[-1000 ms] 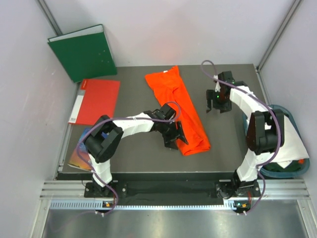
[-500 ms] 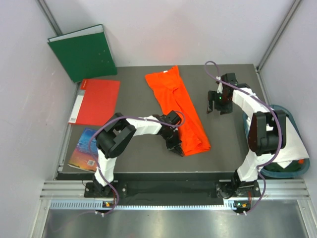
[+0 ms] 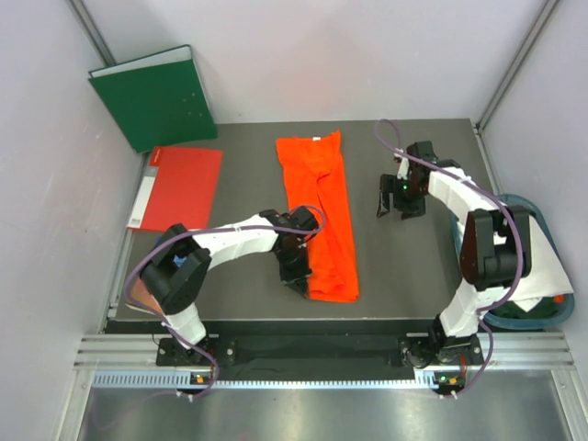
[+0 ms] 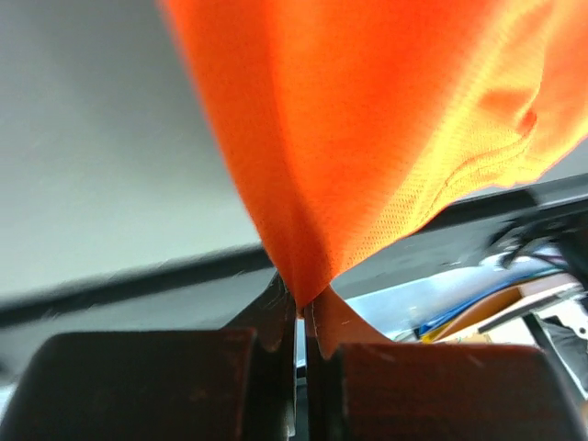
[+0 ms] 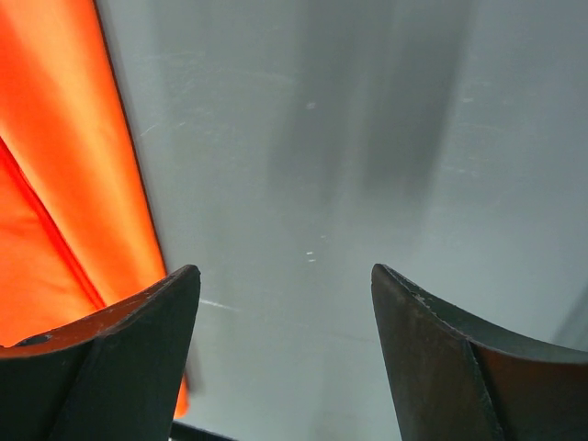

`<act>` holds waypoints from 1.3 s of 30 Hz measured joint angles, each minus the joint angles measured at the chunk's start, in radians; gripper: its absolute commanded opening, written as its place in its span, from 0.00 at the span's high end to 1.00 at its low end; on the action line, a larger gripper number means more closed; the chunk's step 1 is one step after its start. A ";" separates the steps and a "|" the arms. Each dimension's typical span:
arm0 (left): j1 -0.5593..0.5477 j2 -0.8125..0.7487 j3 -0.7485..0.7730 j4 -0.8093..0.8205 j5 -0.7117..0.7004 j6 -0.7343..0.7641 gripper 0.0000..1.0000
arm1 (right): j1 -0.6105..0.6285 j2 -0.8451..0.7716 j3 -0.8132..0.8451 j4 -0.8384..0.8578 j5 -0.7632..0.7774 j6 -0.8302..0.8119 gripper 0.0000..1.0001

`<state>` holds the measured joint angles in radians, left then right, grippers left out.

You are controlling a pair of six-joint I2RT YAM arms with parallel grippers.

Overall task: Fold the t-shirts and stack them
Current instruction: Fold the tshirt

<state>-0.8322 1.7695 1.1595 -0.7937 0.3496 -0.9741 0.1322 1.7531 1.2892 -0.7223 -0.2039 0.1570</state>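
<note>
There are two grippers here. The left gripper is pinched tight on the near left corner of the one orange t-shirt. In the left wrist view, its two fingers squeeze a little point of the orange cloth between them. The shirt is folded into one long strip. It lies in the middle of the dark table and runs from the far side toward the near edge.

The right gripper is near the shirt's right side but does not touch it. Its two fingers are spread apart with nothing in them.

One white cloth lies bunched in one blue basket at the far right, off the table.

On the left are one red folder, lying flat, and one green binder, leaning on the wall.
</note>
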 measured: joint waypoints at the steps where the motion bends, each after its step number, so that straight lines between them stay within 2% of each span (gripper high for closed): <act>1: 0.002 -0.027 -0.027 -0.013 -0.006 0.000 0.97 | 0.006 0.000 0.000 0.000 -0.004 0.000 0.24; 2: 0.006 -0.048 -0.055 -0.032 -0.012 0.000 0.82 | 0.017 0.000 0.000 -0.002 -0.010 0.000 0.24; 3: 0.008 -0.062 -0.077 -0.048 -0.019 -0.001 0.55 | 0.026 0.000 0.000 -0.001 -0.016 -0.002 0.24; 4: 0.010 -0.069 -0.092 -0.062 -0.027 0.003 0.42 | 0.033 0.000 0.000 0.000 -0.023 -0.003 0.24; 6: 0.014 -0.075 -0.109 -0.105 -0.043 0.006 0.29 | 0.051 0.000 -0.002 0.000 -0.035 -0.006 0.24; 7: 0.014 -0.077 -0.109 -0.121 -0.053 0.008 0.18 | 0.057 0.000 -0.005 0.002 -0.040 -0.007 0.23; 8: 0.014 -0.082 -0.108 -0.134 -0.065 0.013 0.15 | 0.063 -0.001 -0.010 0.003 -0.044 -0.008 0.23; 10: 0.013 -0.097 -0.086 -0.178 -0.106 0.027 0.13 | 0.068 -0.002 -0.023 0.004 -0.051 -0.008 0.23; 14: -0.003 -0.153 0.023 -0.233 -0.238 0.074 0.20 | 0.071 -0.009 -0.063 0.005 -0.058 -0.011 0.23; 17: -0.033 -0.195 0.077 -0.232 -0.336 0.130 0.21 | 0.071 -0.016 -0.081 0.005 -0.060 -0.015 0.23; 22: -0.122 -0.147 0.090 -0.236 -0.460 0.208 0.22 | 0.071 -0.030 -0.105 0.008 -0.066 -0.015 0.22; 28: -0.225 -0.016 0.090 -0.235 -0.529 0.245 0.22 | 0.071 -0.037 -0.105 0.013 -0.071 -0.015 0.23; 36: -0.310 0.041 0.130 -0.222 -0.561 0.275 0.24 | 0.071 -0.061 -0.130 0.031 -0.072 -0.015 0.22; 39: -0.327 0.063 0.154 -0.210 -0.571 0.290 0.28 | 0.071 -0.071 -0.146 0.034 -0.073 -0.015 0.22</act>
<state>-1.1595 1.8324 1.3136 -1.0039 -0.2218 -0.6846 0.2028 1.6821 1.1427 -0.6884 -0.2768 0.1421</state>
